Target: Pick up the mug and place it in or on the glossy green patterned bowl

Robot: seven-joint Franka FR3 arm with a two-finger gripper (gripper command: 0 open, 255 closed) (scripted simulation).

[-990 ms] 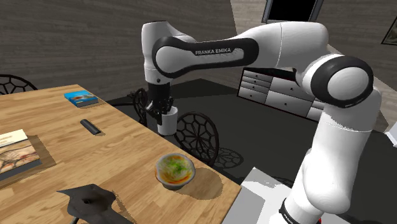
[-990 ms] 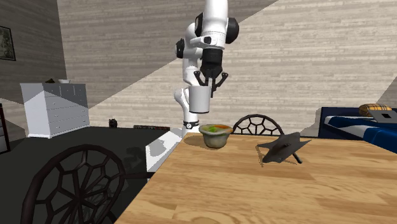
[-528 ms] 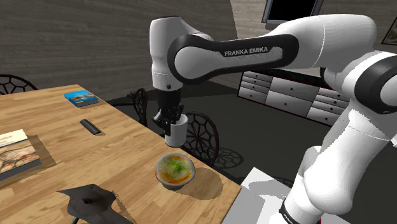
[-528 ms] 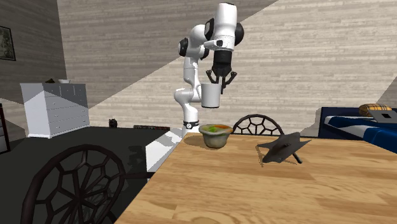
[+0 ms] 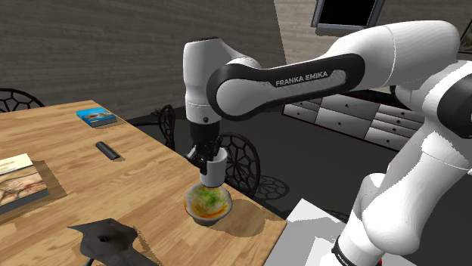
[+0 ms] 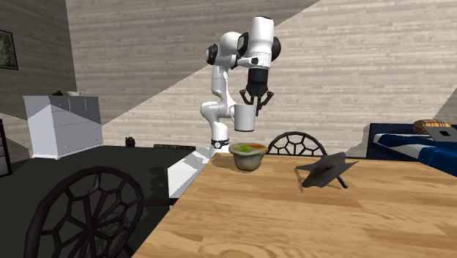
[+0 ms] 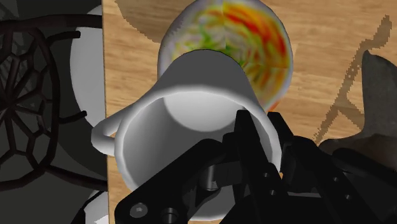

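— One plain white mug (image 5: 212,169): where is it?
— In the air, above the green-and-orange patterned bowl (image 5: 208,204) (not touching it), near the wooden worktop's (image 5: 113,189) corner by the stand (image 5: 310,227).
— And the black gripper (image 5: 206,156)?
— Its fingers (image 7: 254,143) are clamped on the mug's rim.

Opposed exterior views sharing bowl (image 5: 207,204)

Near the frame's middle, my pincer (image 5: 204,156) clasps the white mug (image 5: 213,171) by its rim, right over the green-and-orange bowl (image 5: 207,204) at the wooden table's (image 5: 76,193) lower-middle corner.
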